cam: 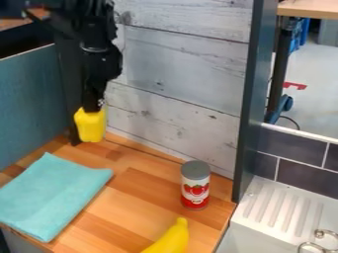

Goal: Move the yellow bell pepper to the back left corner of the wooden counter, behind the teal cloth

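Observation:
At the upper left, the black gripper hangs down in front of the corner where the teal panel meets the whitish wood wall. It is shut on a yellow object, perhaps a pepper, held above the wooden counter. Below and to the left, a folded turquoise cloth lies flat on the counter. A red and white can with a grey top stands upright near the counter's right side. A yellow banana lies at the front edge of the view, partly cut off.
The wooden counter is bounded by a teal panel on the left and a plank wall behind. A dark upright post rises at its right. Beyond is a white sink with a ribbed drainboard.

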Controlling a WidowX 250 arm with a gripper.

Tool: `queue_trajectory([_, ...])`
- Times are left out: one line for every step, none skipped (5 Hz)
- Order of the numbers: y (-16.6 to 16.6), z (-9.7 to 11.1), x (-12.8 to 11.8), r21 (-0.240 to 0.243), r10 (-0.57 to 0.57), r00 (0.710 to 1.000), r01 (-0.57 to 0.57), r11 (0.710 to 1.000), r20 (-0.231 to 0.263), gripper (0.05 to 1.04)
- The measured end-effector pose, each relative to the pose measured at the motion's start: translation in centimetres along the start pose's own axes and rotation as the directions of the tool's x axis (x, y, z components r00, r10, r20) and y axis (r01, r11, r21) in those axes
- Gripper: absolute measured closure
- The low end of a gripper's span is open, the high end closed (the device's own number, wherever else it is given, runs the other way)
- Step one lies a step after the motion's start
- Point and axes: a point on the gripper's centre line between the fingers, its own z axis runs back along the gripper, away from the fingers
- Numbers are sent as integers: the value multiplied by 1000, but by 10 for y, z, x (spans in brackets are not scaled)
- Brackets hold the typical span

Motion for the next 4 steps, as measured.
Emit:
queue_trajectory([4, -15, 7, -9, -5, 1000, 5, 1000, -6, 967])
queue_trajectory([7, -30, 14, -29, -7, 1000, 6, 1000, -16, 967])
queue_trajectory([14, -41, 20, -82, 8, 999, -5, 997, 39, 967])
queue_trajectory([20, -51, 14, -105, 19, 1000, -18, 994, 16, 967])
